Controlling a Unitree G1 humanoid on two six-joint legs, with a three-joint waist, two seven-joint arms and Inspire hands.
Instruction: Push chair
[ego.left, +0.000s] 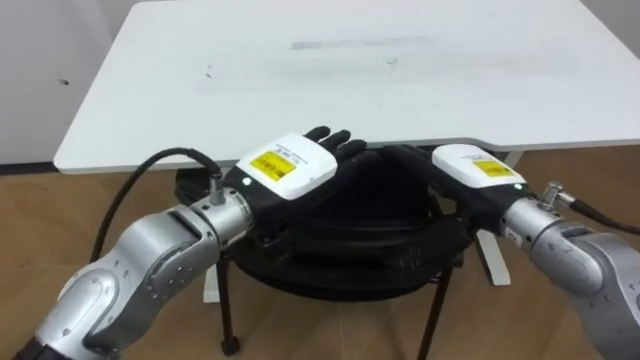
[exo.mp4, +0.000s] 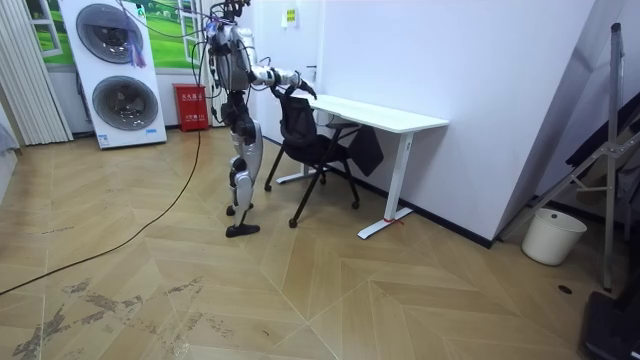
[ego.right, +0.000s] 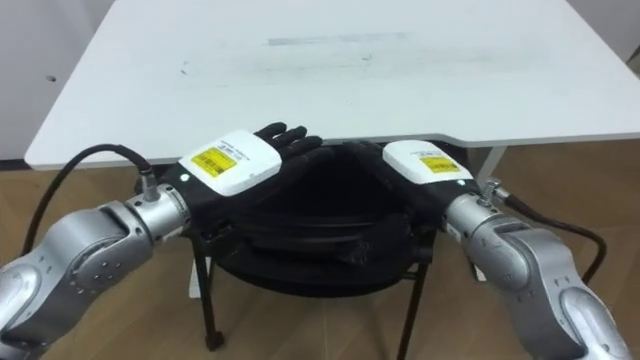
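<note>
As the robot stands right behind the black mesh chair (ego.left: 350, 235), its left hand (ego.left: 290, 167) lies on the top of the backrest, fingers (ego.left: 335, 140) stretched out and relaxed, gripping nothing. Its right hand (ego.left: 478, 172) rests on the same rim nearby; whether it is clenched cannot be told. The chair faces the white rectangular tabletop (ego.left: 350, 60), close up to its near edge.

Eye views overlook chair (ego.left: 350, 235) closely — room view, afar.

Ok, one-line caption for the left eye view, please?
The robot's left hand, fingers extended, and right hand set on the black chair backrest, facing the white table.
</note>
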